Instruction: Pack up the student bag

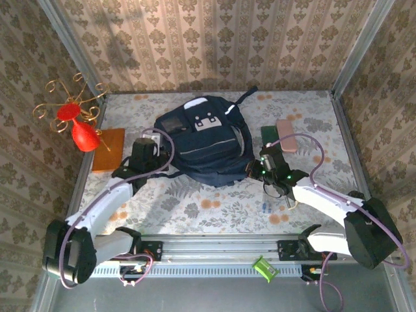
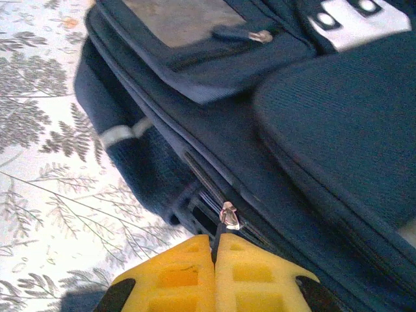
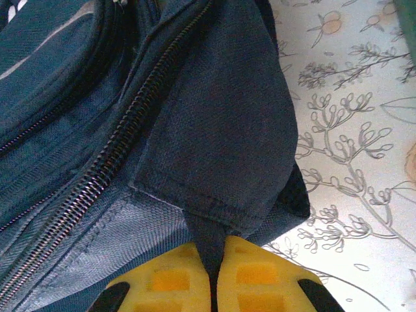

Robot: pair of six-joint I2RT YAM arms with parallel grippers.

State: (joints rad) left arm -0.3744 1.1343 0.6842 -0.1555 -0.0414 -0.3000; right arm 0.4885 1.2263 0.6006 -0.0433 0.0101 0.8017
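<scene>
I'm working the zip-opening step: the student bag (image 1: 205,146) is lying flat mid-table, the L gripper (image 2: 214,242) is clamping shut on the zip pull (image 2: 229,216) at the bag's left side, and the R gripper (image 3: 211,250) is pinching shut on a fabric tab (image 3: 207,227) at the opposite corner. Next move, as I'm judging it: R anchoring the bag while L is drawing the pull along the track w/o bunching fabric. The surface is a floral-print table (image 1: 214,205), and damask wallpaper (image 1: 208,39) is enclosing the cell on three sides.
</scene>
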